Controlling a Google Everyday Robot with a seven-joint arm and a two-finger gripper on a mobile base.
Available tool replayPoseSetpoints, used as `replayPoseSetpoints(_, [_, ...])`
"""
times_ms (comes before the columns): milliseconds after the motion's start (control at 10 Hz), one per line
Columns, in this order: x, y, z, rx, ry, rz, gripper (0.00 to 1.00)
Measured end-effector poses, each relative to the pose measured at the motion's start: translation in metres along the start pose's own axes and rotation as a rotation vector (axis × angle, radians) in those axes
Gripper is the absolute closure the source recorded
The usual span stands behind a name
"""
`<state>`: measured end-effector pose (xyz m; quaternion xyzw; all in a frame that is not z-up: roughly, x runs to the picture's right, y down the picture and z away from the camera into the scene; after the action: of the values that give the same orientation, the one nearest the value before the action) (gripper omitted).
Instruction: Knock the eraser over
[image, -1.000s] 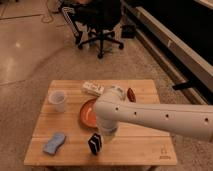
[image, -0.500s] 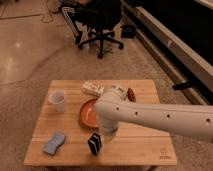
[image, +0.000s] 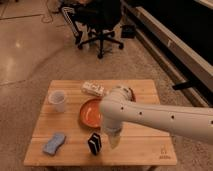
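Item: small black rectangular eraser with white stripe markings (image: 94, 143), standing upright near the front edge of the square light-wood desk (image: 145, 145), front of centre. Status: not yet knocked over; the push is left to do. Gripper (image: 113, 139) of the white arm: lowered just right of the eraser, close beside it; not touching it; how far the fingers are spread cannot be told. Also present: orange round plate (image: 90, 111), clear plastic cup (image: 58, 100), light-blue wavy sponge (image: 54, 143), small white packet (image: 93, 89).

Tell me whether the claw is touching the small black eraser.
No. In the camera view the claw hangs just right of the small black striped eraser on the wooden table; a gap shows between claw and eraser.
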<state>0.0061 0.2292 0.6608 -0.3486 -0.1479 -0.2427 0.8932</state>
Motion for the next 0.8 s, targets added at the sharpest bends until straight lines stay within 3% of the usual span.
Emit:
replayPoseSetpoints(400, [-0.029, 0.008, 0.004, -0.007, -0.006, -0.019, 0.2])
replayPoseSetpoints(800, [-0.029, 0.003, 0.007, -0.002, 0.01, -0.01, 0.2])
